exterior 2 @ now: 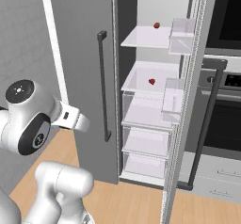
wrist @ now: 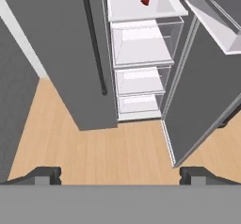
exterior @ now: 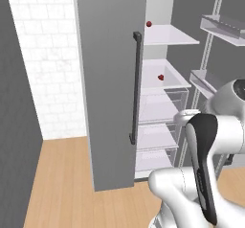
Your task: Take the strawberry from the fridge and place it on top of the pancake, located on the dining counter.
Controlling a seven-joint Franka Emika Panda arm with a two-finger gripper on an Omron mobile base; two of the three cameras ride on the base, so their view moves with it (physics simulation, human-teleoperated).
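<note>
The gripper (wrist: 120,175) is sitting nearest the camera in the hand view, its two dark fingertips (wrist: 44,175) standing as far apart as they go and holding nothing between them. Below and ahead of them the light wooden floor (wrist: 94,148) is stretching toward the fridge (wrist: 70,53), whose right door (wrist: 202,100) is standing open while the left door, with its long dark bar handle (wrist: 93,39), is staying shut.

Inside, white shelves and clear drawers (wrist: 141,44) are showing in a stack. One strawberry (wrist: 145,1) is lying on the middle shelf, just above the drawers, well apart from the fingertips and far ahead of them, slightly right of the midpoint between them. In the right base view a second small red berry (exterior 2: 156,25) is resting on the upper shelf (exterior 2: 146,37), above the first one (exterior 2: 151,81). The black-glass wall oven (exterior 2: 226,77) is standing just right of the open door.
</note>
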